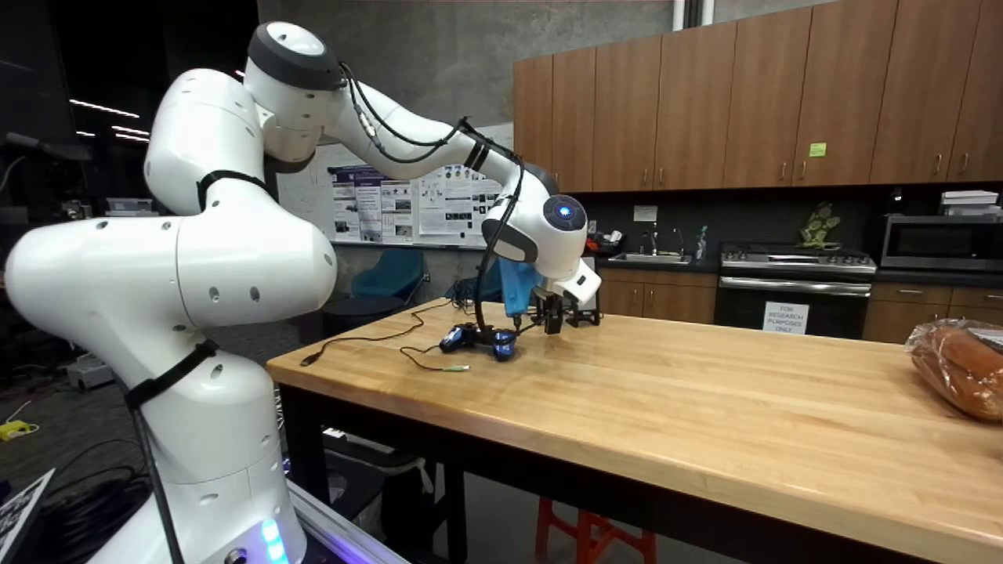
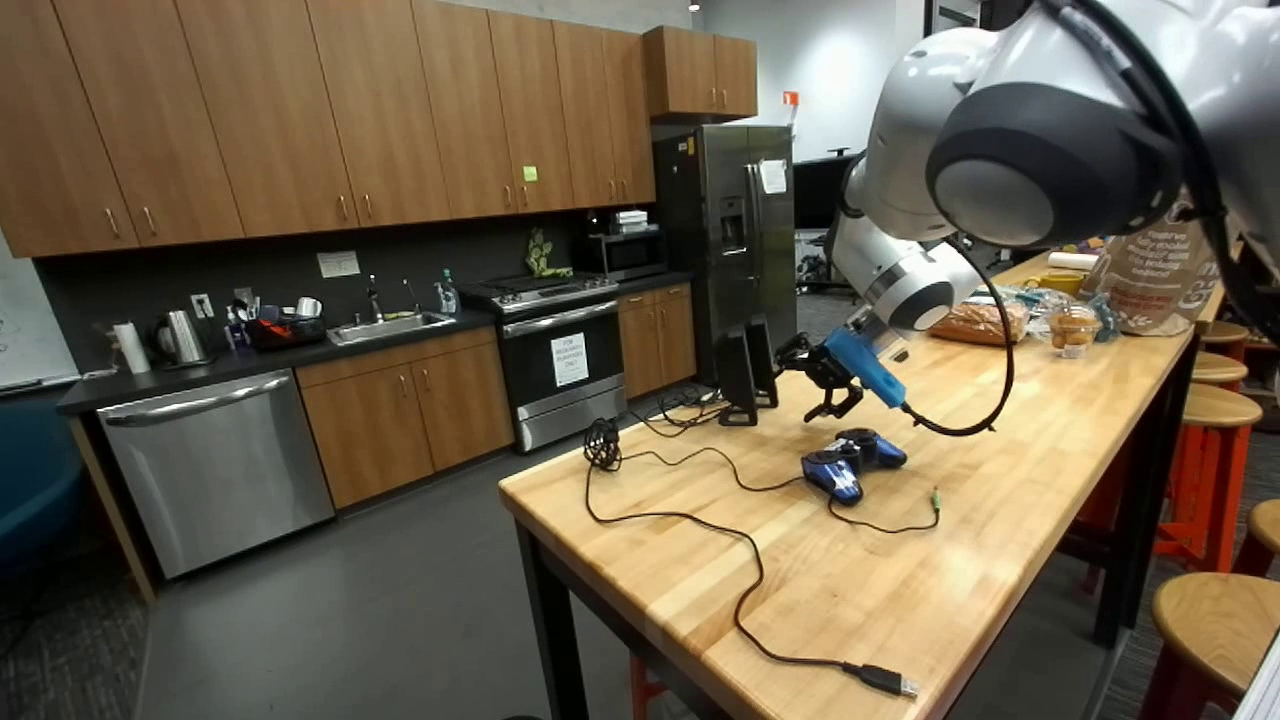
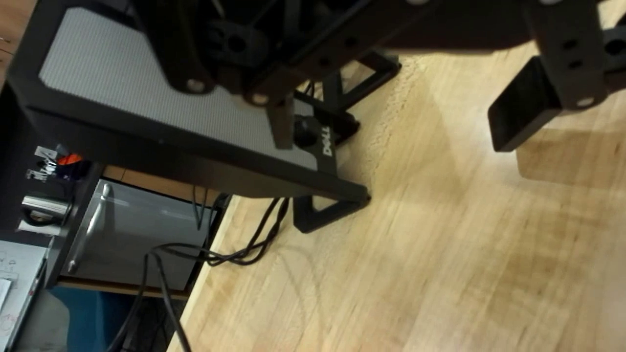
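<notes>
The black two-fingered hand [image 3: 401,117], released with jaws spread, hangs above the pale wooden tabletop [image 3: 430,274], beside a black, grey-grilled Dell speaker [image 3: 190,117], near a blue-and-black gamepad [image 2: 848,460].

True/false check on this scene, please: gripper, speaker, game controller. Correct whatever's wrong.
1. The gripper is open. True.
2. The game controller lies on the table. True.
3. The gripper is clamped on the game controller. False: its jaws stand wide apart, gripping nothing.
4. The speaker nearest the wrist camera bears the name Dell. True.
5. That speaker lies flat on its face. False: it stands upright on the table.
6. The game controller is red. False: it is blue and black.
</notes>
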Robot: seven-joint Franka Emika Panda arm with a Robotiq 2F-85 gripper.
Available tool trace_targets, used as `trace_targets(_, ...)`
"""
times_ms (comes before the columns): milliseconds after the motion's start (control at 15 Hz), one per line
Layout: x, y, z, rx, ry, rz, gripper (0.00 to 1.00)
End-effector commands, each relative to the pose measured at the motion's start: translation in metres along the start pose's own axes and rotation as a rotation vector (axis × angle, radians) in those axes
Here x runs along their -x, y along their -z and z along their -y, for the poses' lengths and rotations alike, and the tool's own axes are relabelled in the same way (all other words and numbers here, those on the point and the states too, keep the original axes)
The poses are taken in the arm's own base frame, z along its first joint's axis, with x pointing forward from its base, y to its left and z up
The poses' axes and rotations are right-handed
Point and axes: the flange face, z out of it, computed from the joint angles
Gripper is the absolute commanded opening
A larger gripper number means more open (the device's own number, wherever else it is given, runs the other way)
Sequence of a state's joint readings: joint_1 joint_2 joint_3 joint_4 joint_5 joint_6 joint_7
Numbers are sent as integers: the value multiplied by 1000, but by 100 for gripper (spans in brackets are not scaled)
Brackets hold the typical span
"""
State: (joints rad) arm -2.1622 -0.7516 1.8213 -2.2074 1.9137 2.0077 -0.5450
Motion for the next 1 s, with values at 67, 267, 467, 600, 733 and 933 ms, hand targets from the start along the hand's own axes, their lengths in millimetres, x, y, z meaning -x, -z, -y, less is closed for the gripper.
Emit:
trace_targets(67,-2,-2,-1,-49,-31,-4,100)
trace_targets(267,-2,-4,0,-85,-44,-21,100)
trace_targets(467,-3,-6,0,-103,-48,-38,100)
trace_targets(600,-5,-7,-1,-113,-53,-56,100)
trace_targets(733,-6,-8,-1,-119,-53,-79,100)
trace_targets(933,-7,-8,-3,-125,-57,-96,100)
